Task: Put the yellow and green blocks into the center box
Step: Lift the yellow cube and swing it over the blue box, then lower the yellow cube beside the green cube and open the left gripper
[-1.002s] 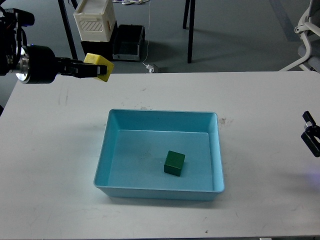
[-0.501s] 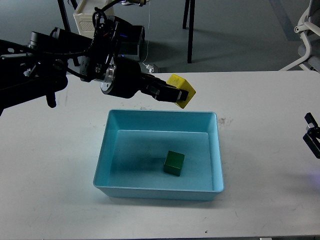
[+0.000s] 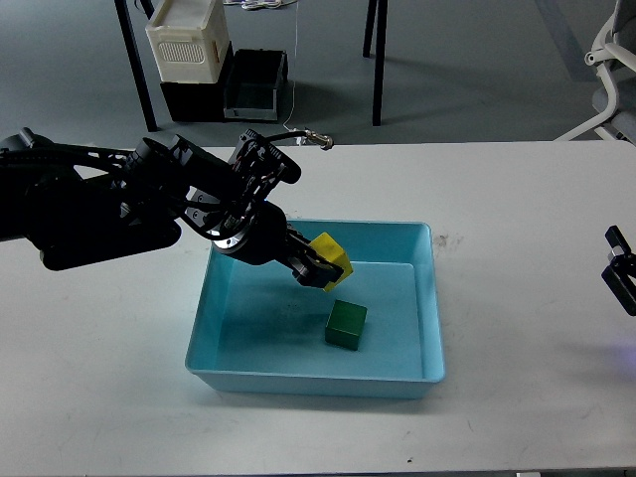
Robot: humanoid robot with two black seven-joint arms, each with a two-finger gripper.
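One small green cube [image 3: 347, 325] lies in the light-blue plastic box [image 3: 204, 338] mid-bench; the left gripper [image 3: 320, 268], clenched on the yellow cube [image 3: 333, 256], hangs over the box and next needs to release. Right gripper [image 3: 620, 270] at the right edge: finger state unclear.

Yellow blocks: one [image 3: 330, 260], held in the tips of the left claw [image 3: 320, 270].
Green blocks: one [image 3: 346, 325], just below and right of that claw, apart from it.
Blue boxes: one [image 3: 434, 298], around the left claw's tip.
Claws: two, the left one and the right one [image 3: 618, 266], the right far across at the view's edge.
White tables: one [image 3: 517, 199], under both claws.
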